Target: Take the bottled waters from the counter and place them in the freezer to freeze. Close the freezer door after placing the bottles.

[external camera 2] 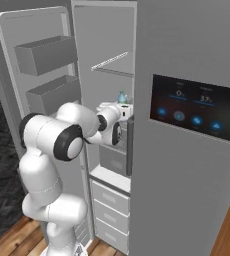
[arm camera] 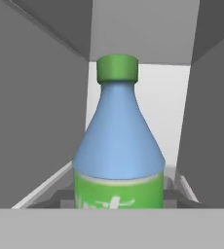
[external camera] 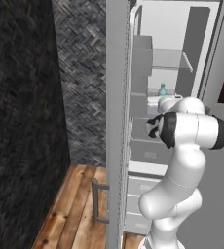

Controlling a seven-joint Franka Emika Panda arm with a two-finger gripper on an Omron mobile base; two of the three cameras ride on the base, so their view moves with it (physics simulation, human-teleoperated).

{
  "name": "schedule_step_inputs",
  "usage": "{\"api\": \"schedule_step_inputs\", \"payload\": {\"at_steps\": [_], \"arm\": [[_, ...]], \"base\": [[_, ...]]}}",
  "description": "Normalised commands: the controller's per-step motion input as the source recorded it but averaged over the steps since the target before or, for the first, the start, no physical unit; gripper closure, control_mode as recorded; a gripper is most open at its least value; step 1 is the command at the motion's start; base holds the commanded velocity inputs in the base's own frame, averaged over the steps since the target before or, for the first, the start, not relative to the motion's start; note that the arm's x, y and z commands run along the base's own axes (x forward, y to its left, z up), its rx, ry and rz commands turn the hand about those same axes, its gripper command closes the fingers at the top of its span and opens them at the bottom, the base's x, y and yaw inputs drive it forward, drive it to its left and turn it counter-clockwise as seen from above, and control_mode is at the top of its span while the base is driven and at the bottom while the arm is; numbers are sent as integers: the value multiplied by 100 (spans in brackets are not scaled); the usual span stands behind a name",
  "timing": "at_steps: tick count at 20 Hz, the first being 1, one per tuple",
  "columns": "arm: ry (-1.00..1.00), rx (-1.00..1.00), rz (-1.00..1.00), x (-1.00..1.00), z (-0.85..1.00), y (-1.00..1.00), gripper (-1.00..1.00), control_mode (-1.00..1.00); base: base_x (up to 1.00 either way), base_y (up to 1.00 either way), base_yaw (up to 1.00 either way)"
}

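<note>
The gripper [external camera 2: 123,111] reaches inside the open freezer [external camera 2: 112,50], jaws clamped on an upright bottle [arm camera: 119,146] held above a shelf's [external camera 2: 113,176] front edge, apparently to set it down standing before the door [external camera: 117,121] closes.

A bottle [arm camera: 119,146] stands upright at centre, close to the camera. Its body is blue-tinted, its cap [arm camera: 117,68] green, and a green label [arm camera: 119,192] with white markings wraps its lower part. Grey freezer walls [arm camera: 36,107] flank it on both sides; a white back panel [arm camera: 158,107] lies behind it.
</note>
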Motion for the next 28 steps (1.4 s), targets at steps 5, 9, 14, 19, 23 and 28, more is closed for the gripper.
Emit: {"api": "schedule_step_inputs", "payload": {"at_steps": [5,9,14,19,23,28], "arm": [[0,-1,0,17,-21,-5,100,-100],[0,3,0,30,-1,-11,100,-100],[0,2,0,39,-8,-17,100,-100],[0,1,0,41,-14,-12,100,-100],[0,1,0,33,-15,-1,100,-100],[0,2,0,15,-30,-9,100,-100]], "base": [[0,0,0],[0,0,0],[0,0,0],[0,0,0],[0,0,0],[0,0,0]]}}
